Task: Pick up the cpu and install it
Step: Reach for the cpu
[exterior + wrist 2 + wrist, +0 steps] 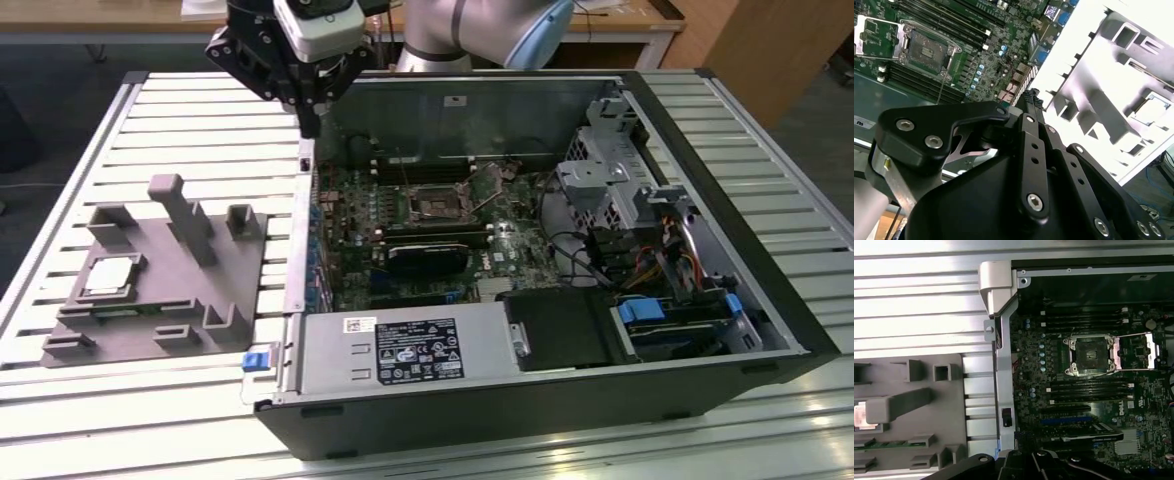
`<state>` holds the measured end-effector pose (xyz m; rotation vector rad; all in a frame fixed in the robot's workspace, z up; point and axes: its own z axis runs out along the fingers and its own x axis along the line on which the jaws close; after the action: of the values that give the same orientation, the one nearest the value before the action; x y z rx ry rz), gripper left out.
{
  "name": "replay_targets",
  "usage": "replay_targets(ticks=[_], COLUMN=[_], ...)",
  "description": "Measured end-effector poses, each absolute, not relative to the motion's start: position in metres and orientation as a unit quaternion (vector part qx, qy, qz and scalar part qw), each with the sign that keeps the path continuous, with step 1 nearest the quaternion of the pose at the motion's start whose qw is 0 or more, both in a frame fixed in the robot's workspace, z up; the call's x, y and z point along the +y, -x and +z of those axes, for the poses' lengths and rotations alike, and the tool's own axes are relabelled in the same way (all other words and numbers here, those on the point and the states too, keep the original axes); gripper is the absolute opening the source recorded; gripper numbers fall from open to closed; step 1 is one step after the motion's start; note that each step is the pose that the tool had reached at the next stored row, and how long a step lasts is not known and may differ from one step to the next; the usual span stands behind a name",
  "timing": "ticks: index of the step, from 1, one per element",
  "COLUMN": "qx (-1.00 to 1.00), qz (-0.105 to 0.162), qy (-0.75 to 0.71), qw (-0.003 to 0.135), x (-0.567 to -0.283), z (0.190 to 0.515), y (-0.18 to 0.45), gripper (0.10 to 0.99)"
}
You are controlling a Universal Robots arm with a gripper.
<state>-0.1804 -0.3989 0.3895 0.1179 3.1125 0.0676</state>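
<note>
Hand (310, 126) hangs above the case (534, 420), over its wall on the exterior view's left, toward the far corner. Fingers (1029, 150) are narrow, tips drawn together, gripping nothing. The cpu (111, 275) lies flat, silver top up, in a recess of the grey fixture (200, 250). The fixture sits on the slatted table (200, 110) just beside the case, on the exterior view's left of it. The cpu is outside the case and well apart from the hand. Inside the case, on the motherboard, the socket (1090, 355) has its metal frame (1136, 351) swung open, leaving the dark socket bed exposed.
</note>
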Motion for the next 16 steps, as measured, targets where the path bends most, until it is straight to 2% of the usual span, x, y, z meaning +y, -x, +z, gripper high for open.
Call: replay_targets(ticks=[16], qx=[0.999], qz=[0.022], qy=[-0.038], qw=[0.013], x=[-0.3989], z=[0.3888], y=[0.1879], gripper=[0.106])
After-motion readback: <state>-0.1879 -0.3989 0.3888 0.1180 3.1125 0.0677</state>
